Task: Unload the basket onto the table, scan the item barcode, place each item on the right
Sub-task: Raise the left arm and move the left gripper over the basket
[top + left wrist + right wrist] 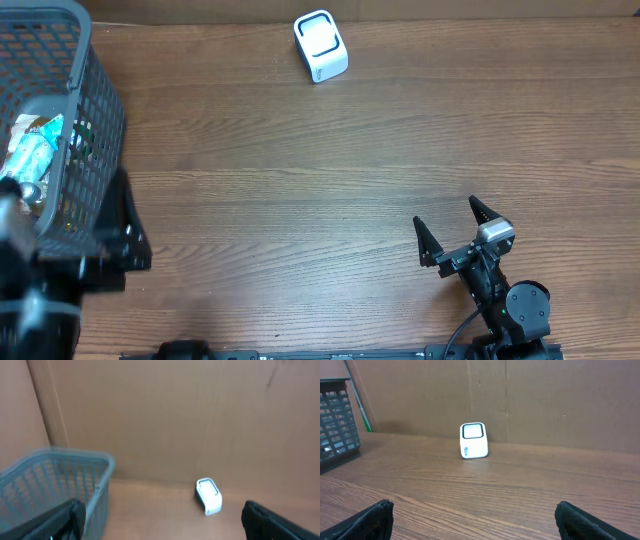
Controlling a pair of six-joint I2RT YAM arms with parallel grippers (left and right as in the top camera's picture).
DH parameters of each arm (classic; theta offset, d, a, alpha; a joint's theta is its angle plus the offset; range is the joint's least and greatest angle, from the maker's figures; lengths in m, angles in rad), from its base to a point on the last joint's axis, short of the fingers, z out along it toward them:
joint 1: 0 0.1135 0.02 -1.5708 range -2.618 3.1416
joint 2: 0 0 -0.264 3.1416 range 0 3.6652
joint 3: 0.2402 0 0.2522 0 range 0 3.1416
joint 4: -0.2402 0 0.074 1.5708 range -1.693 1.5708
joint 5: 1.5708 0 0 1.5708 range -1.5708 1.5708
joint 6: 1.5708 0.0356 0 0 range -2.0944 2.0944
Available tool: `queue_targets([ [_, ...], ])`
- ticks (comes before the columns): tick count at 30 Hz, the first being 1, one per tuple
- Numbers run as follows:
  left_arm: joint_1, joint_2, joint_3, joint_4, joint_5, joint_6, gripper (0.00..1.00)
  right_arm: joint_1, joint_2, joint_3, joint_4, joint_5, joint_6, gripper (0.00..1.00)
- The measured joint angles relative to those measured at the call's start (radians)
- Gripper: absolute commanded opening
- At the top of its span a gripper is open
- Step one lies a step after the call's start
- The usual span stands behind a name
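left gripper (165, 522) and right gripper (445, 212) are hanging spread apart, empty; shiny packets (30, 150) inside the basket (100, 120) are looking light, crinkly, slippery, likely best pinched mid-body.

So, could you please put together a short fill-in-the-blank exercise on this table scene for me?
The scanner on the table is ____ in colour. The packaged items lie ____ the grey basket. The right tool stands with its jaws ____, holding nothing.
Missing words: white; inside; open.
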Motion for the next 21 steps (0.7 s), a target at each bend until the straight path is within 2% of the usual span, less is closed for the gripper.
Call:
queue_targets([
  [4,0.000,0.158,0.119,-0.160,0.014,0.000,1.00,0.000,0.000,0.000,0.000,0.000,0.000,1.00],
  [13,0.000,0.372,0.145,-0.205,0.082,0.000,1.00,0.000,0.000,0.000,0.000,0.000,0.000,1.00],
  [15,0.000,0.397,0.145,-0.207,0.087,-0.002,0.74,0.000,0.000,0.000,0.000,0.000,0.000,1.00],
  [17,0.000,0.416,0.145,-0.208,0.091,-0.009,0.58,0.000,0.000,0.000,0.000,0.000,0.000,1.00],
  [21,0.000,0.450,0.145,-0.235,0.109,-0.016,0.54,0.000,0.000,0.000,0.000,0.000,0.000,1.00],
])
